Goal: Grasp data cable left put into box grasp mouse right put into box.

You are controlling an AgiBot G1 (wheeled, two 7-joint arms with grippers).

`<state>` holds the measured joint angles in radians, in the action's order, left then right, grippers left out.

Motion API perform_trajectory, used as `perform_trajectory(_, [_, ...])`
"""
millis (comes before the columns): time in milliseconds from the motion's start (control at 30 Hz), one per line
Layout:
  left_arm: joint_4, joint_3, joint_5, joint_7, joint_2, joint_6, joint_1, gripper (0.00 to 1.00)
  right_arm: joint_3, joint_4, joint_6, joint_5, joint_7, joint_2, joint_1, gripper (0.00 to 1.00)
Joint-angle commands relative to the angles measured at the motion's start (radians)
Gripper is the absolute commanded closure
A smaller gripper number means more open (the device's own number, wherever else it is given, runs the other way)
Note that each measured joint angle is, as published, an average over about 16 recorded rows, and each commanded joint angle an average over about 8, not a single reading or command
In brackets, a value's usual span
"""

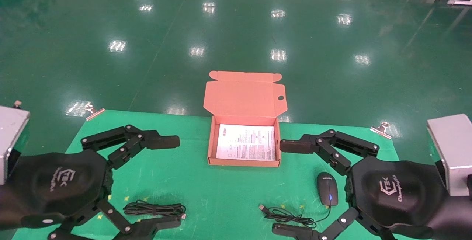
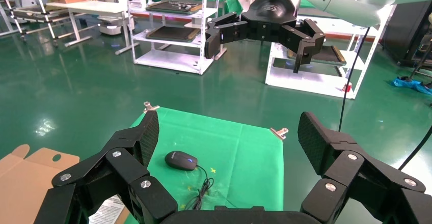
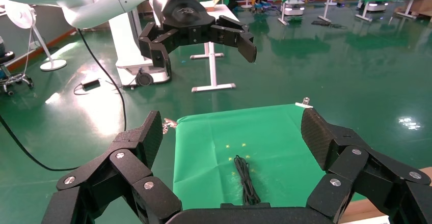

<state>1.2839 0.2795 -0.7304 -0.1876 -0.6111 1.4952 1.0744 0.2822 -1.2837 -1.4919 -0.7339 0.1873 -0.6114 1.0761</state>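
Observation:
The salmon-orange box (image 1: 211, 148) stands open at the middle back of the green mat, its flap lid (image 1: 245, 98) with a round hole raised and a white leaflet (image 1: 246, 142) inside. The data cable (image 1: 154, 208), a bundle of black loops, lies front left and also shows in the right wrist view (image 3: 244, 180). The black mouse (image 1: 327, 192) with its blue-lit wheel lies front right, its thin cord (image 1: 287, 216) trailing left; it also shows in the left wrist view (image 2: 180, 160). My left gripper (image 1: 175, 183) is open and empty above the cable. My right gripper (image 1: 282, 187) is open and empty high above the table.
The green mat (image 1: 221, 188) is held by metal clips at its far corners (image 1: 94, 112) (image 1: 381, 128). Grey housings stand at the left edge (image 1: 11, 129) and the right edge (image 1: 451, 148). Shiny green floor lies beyond the table's far edge.

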Motion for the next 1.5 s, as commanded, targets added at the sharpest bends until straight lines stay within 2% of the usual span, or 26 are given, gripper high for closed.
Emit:
perform_trajectory(33, [0.0, 0.0, 0.0, 0.0, 0.0, 0.0, 0.0, 0.0, 0.0, 0.0, 0.0, 0.0, 0.0, 0.0, 0.0, 0.0])
perform_trajectory(733, [-0.001, 0.002, -0.003, 0.001, -0.002, -0.003, 0.001, 0.0, 0.0, -0.001, -0.001, -0.001, -0.001, 0.001, 0.0, 0.0])
perform_trajectory(900, [0.0, 0.01, -0.023, 0.001, -0.001, 0.0, 0.009, 0.0, 0.006, -0.01, -0.001, -0.032, -0.01, 0.009, 0.009, 0.0])
perform_trajectory(1100, [0.016, 0.057, -0.154, 0.013, -0.003, 0.007, 0.068, 0.0, 0.042, -0.041, -0.002, -0.167, -0.04, 0.025, 0.064, 0.0])
perform_trajectory(1333, [0.045, 0.158, -0.383, -0.001, -0.03, 0.034, 0.188, 0.0, 0.121, -0.06, -0.017, -0.408, -0.111, -0.001, 0.183, 0.0])
perform_trajectory(1500, [0.058, 0.249, -0.571, 0.027, -0.068, 0.053, 0.286, 0.0, 0.192, -0.063, -0.035, -0.581, -0.18, -0.035, 0.267, 0.0])
